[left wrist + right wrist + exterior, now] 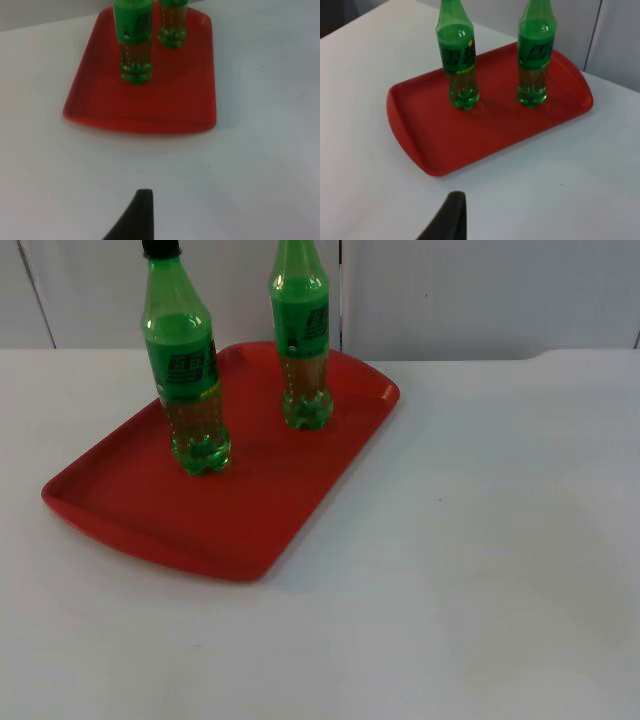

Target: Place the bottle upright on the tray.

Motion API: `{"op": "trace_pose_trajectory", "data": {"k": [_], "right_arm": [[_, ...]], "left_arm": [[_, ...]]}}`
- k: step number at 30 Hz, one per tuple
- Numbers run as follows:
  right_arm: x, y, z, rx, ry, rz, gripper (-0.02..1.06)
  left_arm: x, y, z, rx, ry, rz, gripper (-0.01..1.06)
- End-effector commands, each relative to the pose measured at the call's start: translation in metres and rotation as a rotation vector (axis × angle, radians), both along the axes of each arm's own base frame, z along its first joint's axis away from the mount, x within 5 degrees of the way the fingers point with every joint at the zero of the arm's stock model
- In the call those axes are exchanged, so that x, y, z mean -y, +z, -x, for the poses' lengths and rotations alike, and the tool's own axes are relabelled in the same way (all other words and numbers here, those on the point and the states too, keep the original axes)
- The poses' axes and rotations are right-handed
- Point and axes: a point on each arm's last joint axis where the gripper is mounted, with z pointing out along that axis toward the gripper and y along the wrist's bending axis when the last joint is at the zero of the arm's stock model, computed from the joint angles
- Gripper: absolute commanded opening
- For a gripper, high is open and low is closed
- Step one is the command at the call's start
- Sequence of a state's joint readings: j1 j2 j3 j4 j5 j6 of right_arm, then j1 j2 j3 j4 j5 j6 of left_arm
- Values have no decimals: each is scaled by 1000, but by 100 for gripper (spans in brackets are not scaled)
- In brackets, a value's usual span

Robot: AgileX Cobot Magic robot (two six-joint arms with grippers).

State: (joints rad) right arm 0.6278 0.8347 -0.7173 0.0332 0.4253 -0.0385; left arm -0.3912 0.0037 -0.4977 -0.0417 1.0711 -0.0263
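A: What is on the worktop (480, 540) in front of you?

B: A red tray (130, 510) lies on the white surface, near the grey partition wall (480, 290). Two green soda bottles stand upright in it, both on their bases and apart from each other.

A: Tell me about each one.

B: The nearer bottle (188, 390) has a black cap and a green label with dark lettering. It stands towards the tray's left half in the top view. The farther bottle (302, 340) stands closer to the wall, near the tray's far rim. Both bottles are clear green plastic, and a brownish tint shows through below each label, though I cannot tell how full they are.

A: And from your wrists?

B: My left wrist view looks along the tray (100, 107) from one short end, with one bottle (134, 45) in front of the other bottle (172, 25). My right wrist view takes the tray (420, 140) from its long side, with the two bottles side by side.

A: Your grippers?

B: Neither touches anything. One black fingertip of my left gripper (137, 215) hangs above bare worktop, well apart from the tray; likewise my right gripper (451, 217). I cannot tell whether either is spread or closed.
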Motion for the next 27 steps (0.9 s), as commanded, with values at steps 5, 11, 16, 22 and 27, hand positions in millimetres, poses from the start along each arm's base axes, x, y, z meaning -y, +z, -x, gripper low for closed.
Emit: {"op": "trace_pose_trajectory", "data": {"k": [5,11,16,22,27], "right_arm": [[15,-2,21,37,4,-20,105],[31,-4,43,56,6,-33,105],[46,-4,64,65,8,-39,105],[60,-3,84,73,11,-42,105],[74,-3,102,104,15,-56,105]], "left_arm": [[0,-2,0,-7,-8,8,105],[0,-2,0,-7,-8,8,105],[0,-2,0,-7,-8,8,105],[0,-2,0,-7,-8,8,105],[0,-2,0,-7,-8,8,105]]}}
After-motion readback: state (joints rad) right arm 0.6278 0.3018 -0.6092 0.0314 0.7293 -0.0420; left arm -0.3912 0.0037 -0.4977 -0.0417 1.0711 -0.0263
